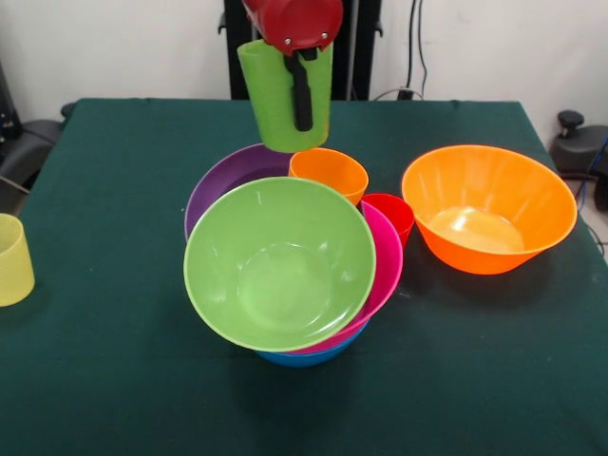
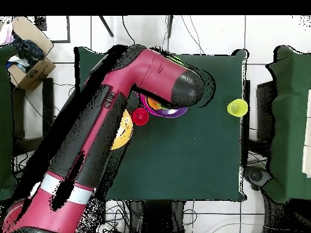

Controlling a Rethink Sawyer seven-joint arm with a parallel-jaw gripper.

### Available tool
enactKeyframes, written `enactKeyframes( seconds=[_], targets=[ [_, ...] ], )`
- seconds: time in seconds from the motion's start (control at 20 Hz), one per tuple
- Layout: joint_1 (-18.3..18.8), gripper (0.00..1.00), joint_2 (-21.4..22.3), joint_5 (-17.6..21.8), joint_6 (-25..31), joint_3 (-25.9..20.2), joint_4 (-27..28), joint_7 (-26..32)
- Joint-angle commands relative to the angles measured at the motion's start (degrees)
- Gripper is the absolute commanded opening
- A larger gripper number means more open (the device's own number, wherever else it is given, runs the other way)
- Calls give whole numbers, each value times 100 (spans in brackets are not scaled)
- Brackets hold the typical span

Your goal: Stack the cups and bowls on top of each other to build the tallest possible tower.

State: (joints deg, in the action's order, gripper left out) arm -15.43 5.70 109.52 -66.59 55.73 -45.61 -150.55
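Four bowls (image 1: 279, 264) stacked, apparently; four cups (image 1: 329, 172).

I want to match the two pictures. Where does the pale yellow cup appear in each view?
Front view: the pale yellow cup stands alone at the left edge, on the green table.
Overhead view: it stands alone near the table's right edge.
Shared landmark: the red cup beside the pile of bowls.

Robotics lab: cloth-covered table (image 1: 114, 380), trailing cables (image 1: 414, 47), cardboard box (image 2: 29, 71).
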Motion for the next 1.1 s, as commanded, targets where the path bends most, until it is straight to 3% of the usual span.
enactKeyframes(
  seconds=[0.05, 0.45, 1.1],
  targets=[
    [47, 0, -22, -363, -196, -270, 822, -1880],
    [145, 0, -163, -536, -211, -131, 1119, -2081],
    [-102, 0, -470, -484, -18, 114, 328, -1684]
  ],
)
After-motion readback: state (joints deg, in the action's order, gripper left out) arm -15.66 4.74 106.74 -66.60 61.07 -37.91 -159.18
